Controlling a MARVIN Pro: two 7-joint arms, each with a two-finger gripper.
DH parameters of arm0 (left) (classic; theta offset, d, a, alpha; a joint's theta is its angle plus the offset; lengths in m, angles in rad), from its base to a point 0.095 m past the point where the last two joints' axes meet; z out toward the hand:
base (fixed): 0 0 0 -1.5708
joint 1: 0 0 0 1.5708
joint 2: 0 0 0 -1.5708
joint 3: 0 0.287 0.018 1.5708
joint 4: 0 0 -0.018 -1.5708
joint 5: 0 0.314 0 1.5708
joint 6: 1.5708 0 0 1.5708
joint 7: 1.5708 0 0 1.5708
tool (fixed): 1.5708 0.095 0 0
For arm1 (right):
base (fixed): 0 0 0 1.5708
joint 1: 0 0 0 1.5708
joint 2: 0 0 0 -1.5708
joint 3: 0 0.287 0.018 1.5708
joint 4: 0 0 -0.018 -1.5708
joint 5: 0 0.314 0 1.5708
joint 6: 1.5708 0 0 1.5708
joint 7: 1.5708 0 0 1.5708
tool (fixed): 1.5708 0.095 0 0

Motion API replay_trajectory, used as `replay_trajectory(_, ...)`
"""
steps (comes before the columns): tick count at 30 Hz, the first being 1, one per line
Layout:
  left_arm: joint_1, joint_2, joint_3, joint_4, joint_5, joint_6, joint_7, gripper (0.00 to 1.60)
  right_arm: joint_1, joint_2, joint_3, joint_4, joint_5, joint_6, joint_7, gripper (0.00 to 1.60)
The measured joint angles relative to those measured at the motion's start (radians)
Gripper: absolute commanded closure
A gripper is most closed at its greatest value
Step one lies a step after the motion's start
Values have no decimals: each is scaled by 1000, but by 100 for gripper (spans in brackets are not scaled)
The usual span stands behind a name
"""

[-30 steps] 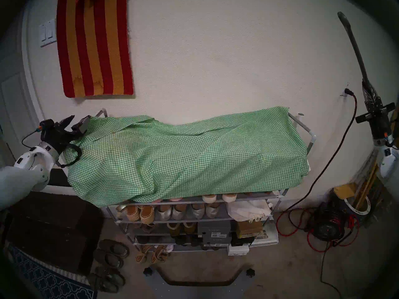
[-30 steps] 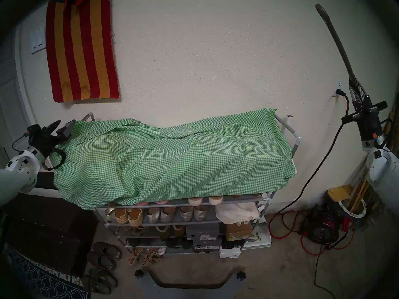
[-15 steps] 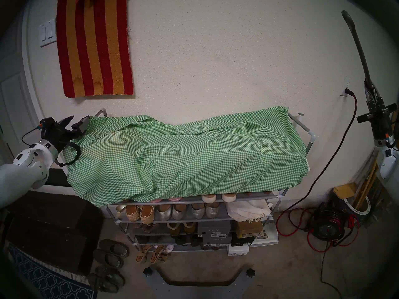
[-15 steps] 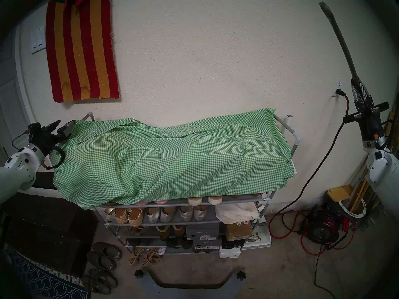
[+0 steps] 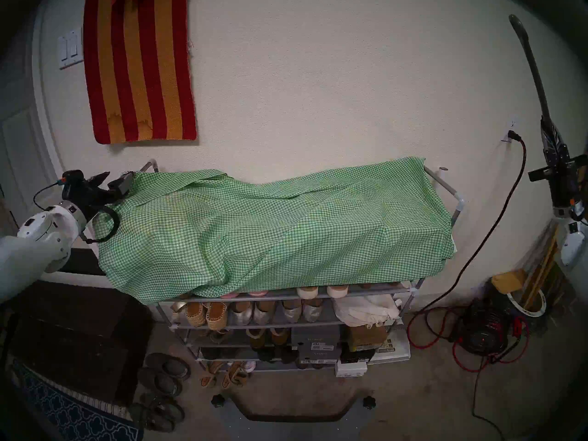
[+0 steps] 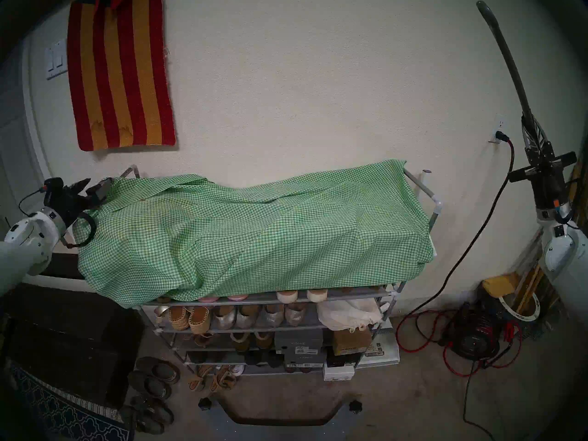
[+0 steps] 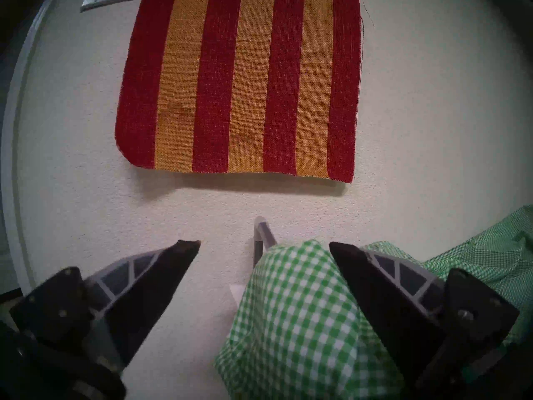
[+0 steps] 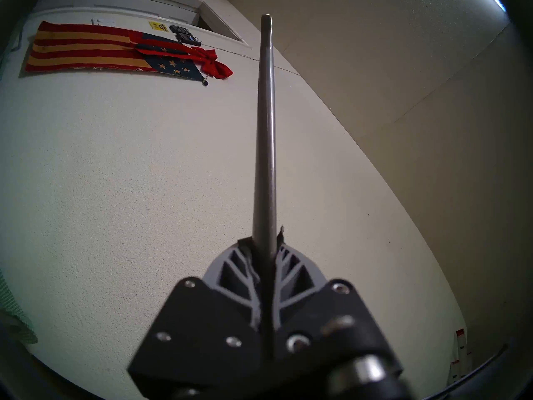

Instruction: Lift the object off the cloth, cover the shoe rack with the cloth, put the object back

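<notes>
Since a second ago the shoehorn [image 5: 530, 71] has drifted a bit toward the right edge of the head view, otherwise nothing's changed. It stands nearly upright off the rack's right end, long axis vertical, tip leaning slightly left, pinched tight in the right gripper [image 5: 548, 135]. The left gripper [image 7: 264, 246] sits wide open, holding nothing, at the rack's [image 5: 458, 205] left rail with the checked cloth [image 5: 270, 227] draped over the top shelf and hanging beside its fingers. A striped rug [image 5: 140, 65] hangs above.
</notes>
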Motion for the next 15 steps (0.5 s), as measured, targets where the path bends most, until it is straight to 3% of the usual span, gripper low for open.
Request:
replay_trajectory(11,0,3,-33,-18,83,87,35,0,-36,-31,60,-17,-28,0,1,160)
replay_trajectory(12,0,4,-35,-20,92,93,37,9,-38,-33,64,-18,-30,0,1,160)
replay_trajectory(13,0,5,-37,-22,100,99,39,37,-40,-35,67,-19,-31,0,1,160)
replay_trajectory(14,0,6,-40,-25,112,107,43,100,-44,-38,73,-20,-34,0,1,160)
replay_trajectory(15,0,7,-43,-29,126,114,47,125,-47,-41,79,-22,-36,0,1,160)
